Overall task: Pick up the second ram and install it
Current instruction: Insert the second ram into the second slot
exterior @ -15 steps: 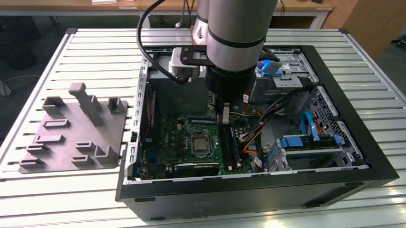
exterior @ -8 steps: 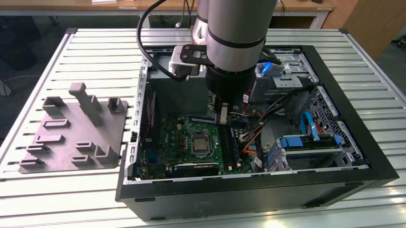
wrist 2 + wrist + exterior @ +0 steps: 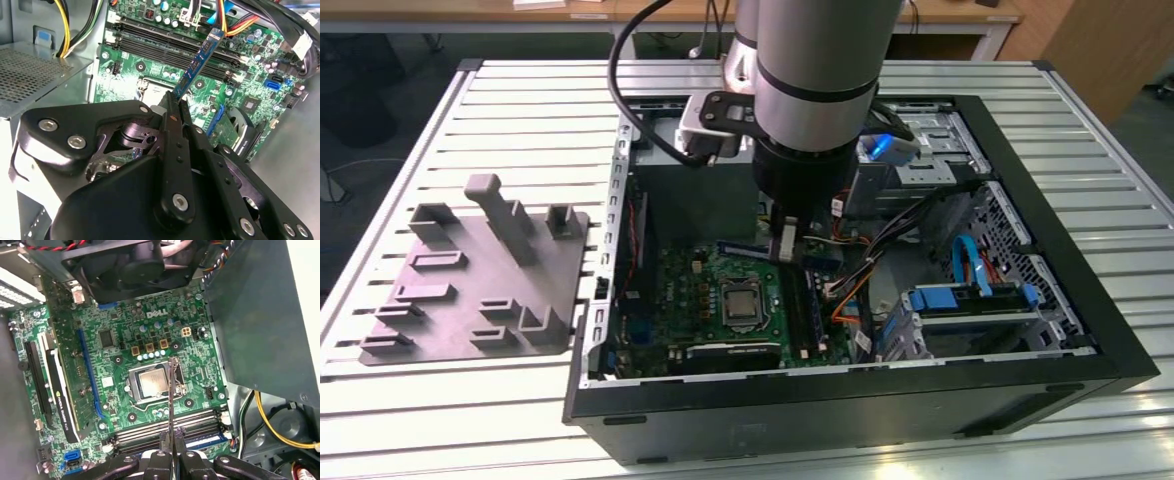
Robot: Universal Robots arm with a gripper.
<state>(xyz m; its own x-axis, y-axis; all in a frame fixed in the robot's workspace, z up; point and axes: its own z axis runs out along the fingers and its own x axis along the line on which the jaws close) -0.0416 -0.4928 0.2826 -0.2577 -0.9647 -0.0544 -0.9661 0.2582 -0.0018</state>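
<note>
Arm comes down roughly vertical into the open PC case (image 3: 854,400), wrist over the motherboard (image 3: 707,300). The gripper (image 3: 783,250) hangs just above the board's middle. Its fingers (image 3: 172,112) are pressed together, pinching the second ram (image 3: 200,57) near the middle of its length. The ram's long axis runs crosswise to the fingers, roughly level over the motherboard. In the first wrist view the ram (image 3: 170,395) shows edge-on as a thin line over the CPU socket (image 3: 152,382), and the gripper (image 3: 171,435) sits over the memory slots (image 3: 165,427). The ram is not seated in a slot; cannot tell if it touches the board. The case lies on its side on a white slatted table (image 3: 494,110). A grey fixture plate (image 3: 467,290) lies outside the case, well apart from the motherboard. Wooden desks stand beyond the table.
</note>
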